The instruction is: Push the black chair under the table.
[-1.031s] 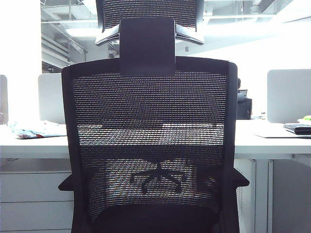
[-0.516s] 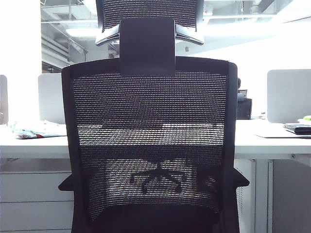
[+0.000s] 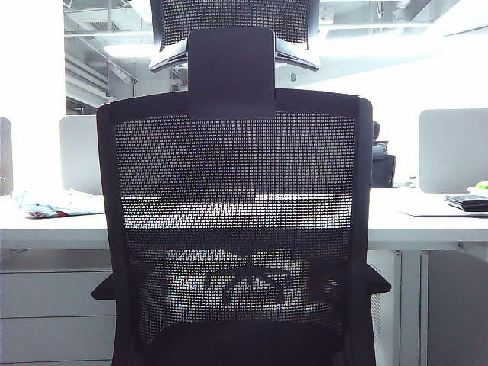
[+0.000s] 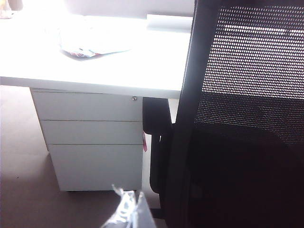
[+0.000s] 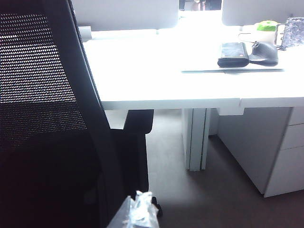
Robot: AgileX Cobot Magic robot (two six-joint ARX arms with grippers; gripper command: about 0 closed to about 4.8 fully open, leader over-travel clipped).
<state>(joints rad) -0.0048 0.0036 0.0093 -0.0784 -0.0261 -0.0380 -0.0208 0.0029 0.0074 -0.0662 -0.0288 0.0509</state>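
1. Black chair (image 3: 235,229) fills the middle of the exterior view, mesh back toward the camera, headrest bracket (image 3: 230,72) upright above it. It stands just in front of the table (image 3: 427,225); the white top shows through the mesh.
2. Armrests (image 3: 379,286) sit below the level of the tabletop edge on both sides — the left wrist view shows one armrest end tucked under the top, beside the drawer cabinet (image 4: 90,137).
3. Left gripper (image 4: 129,211) — only a pale, blurred tip shows at the frame edge, close beside the chair's frame (image 4: 183,128) on the cabinet side. Fingers: together, holding nothing.
4. Right gripper (image 5: 137,209) — same blurred tip, close to the chair's other side edge, near the armrest post. Fingers are together, holding nothing; contact with the chair cannot be told.
5. On the tabletop: crumpled wrapper (image 4: 90,42) to the left, dark wallet-like case (image 5: 232,54) to the right, green object (image 5: 266,26) behind it.
6. Grey divider screens (image 3: 454,149) stand behind the table.
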